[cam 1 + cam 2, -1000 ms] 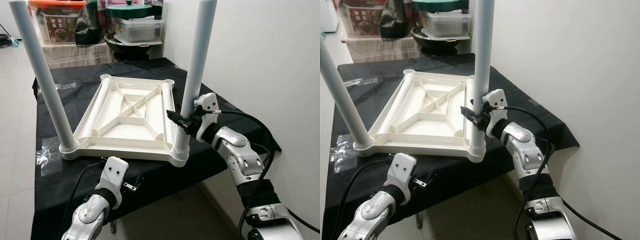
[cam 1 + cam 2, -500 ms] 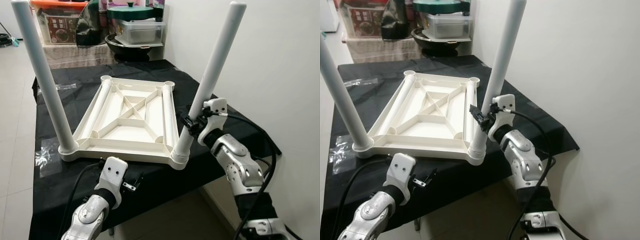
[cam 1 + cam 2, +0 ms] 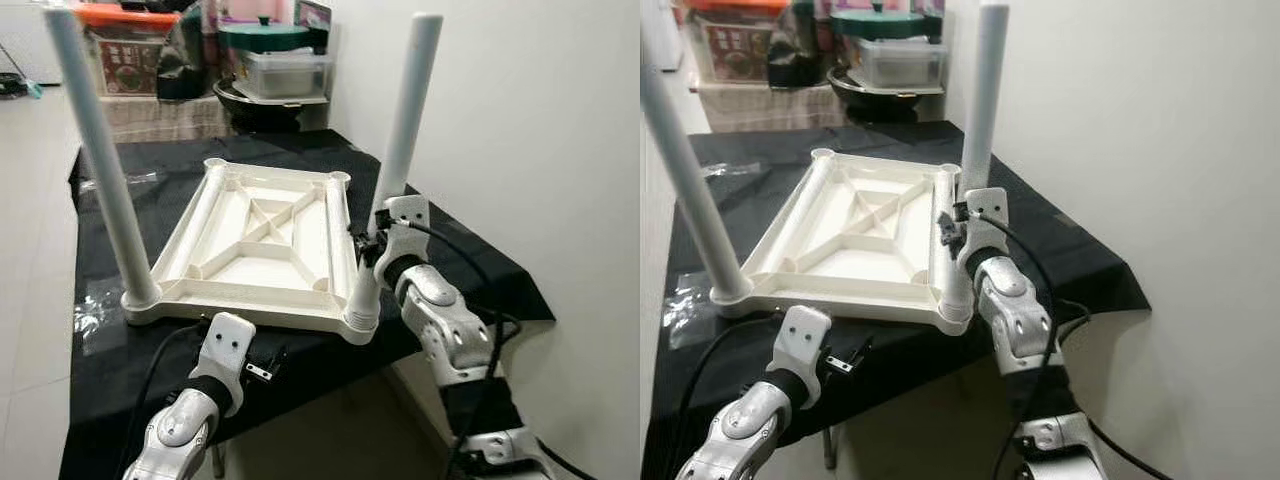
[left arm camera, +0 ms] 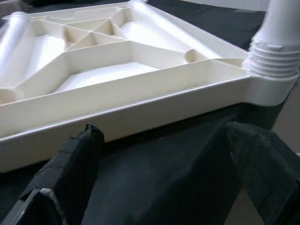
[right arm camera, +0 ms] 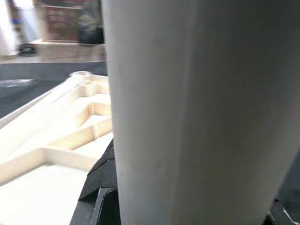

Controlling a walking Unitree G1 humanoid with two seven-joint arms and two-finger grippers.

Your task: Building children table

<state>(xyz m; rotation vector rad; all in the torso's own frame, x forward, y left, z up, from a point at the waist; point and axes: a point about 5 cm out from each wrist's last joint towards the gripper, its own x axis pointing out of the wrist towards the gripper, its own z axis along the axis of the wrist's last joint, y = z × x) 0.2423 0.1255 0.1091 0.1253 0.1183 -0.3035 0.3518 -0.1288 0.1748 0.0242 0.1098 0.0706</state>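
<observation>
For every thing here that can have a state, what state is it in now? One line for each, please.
Table top: upside down on the black cloth, ribs facing up.
Near right leg: seated in its corner socket, upright, gripped low down.
Near left leg: seated in its socket, leaning slightly.
Far corner sockets: no legs in them.
Right tool: shut on the near right leg.
Left tool: open, holding nothing, before the table top's near edge.

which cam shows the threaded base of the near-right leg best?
Left wrist view: the threaded base of the near-right leg sits sharp and unobstructed in the tabletop corner socket. Both eye views show it small, below the right gripper clamped on the leg. The right wrist view shows bare leg shaft close up, no threads.
</observation>
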